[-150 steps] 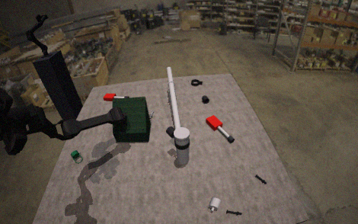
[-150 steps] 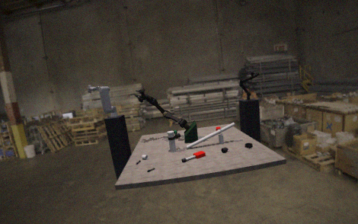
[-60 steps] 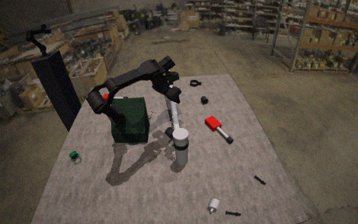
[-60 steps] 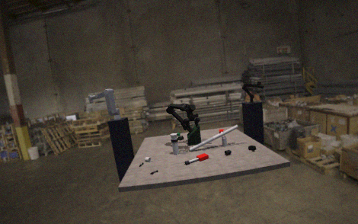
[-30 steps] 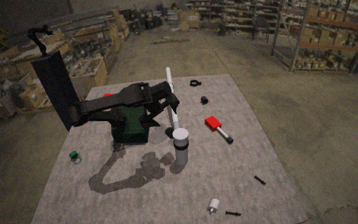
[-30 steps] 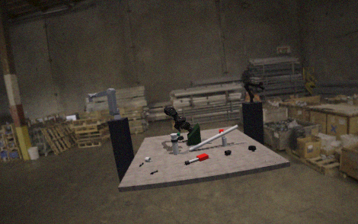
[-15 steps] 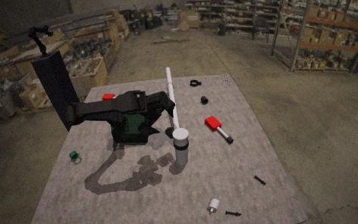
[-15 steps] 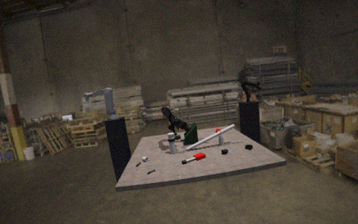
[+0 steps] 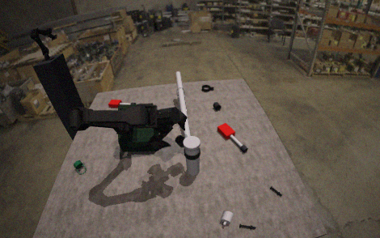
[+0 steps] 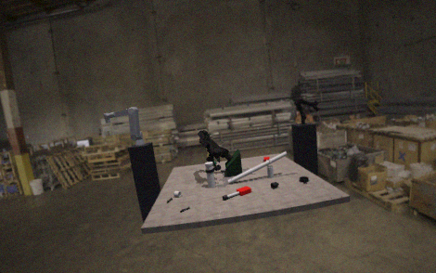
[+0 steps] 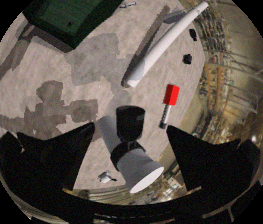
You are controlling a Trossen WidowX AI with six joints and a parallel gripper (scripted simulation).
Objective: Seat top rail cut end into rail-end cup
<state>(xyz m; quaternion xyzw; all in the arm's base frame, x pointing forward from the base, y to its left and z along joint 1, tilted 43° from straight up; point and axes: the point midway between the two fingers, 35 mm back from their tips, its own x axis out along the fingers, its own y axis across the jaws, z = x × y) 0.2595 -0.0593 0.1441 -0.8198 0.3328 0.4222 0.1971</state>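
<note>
The big post [image 9: 192, 165] [image 10: 211, 179] [image 11: 136, 165] stands upright with a black brace band [image 9: 192, 155] near its pale cap. The black rail-end cup [image 9: 180, 140] [image 11: 130, 124] hangs from the band on the rail's side. The white rail [image 9: 182, 99] [image 10: 257, 167] [image 11: 169, 44] slopes down toward the post. Its low end is outside the cup, with a gap between them in the wrist view. The small post [image 10: 270, 172] stands under the rail; the loop cap is unclear. My gripper [image 11: 131, 127] is open and empty, its fingertips apart on either side of the cup in the wrist view.
A green block [image 9: 145, 135] [image 10: 235, 163] [image 11: 72, 22] stands beside the rail, near the arm. A red-headed tool [image 9: 225, 130] [image 10: 244, 190] [image 11: 171, 95] lies beside the rail. A black ring [image 9: 207, 88], a black fitting [image 9: 217, 106], a white cylinder [image 9: 226, 218] and bolts lie around.
</note>
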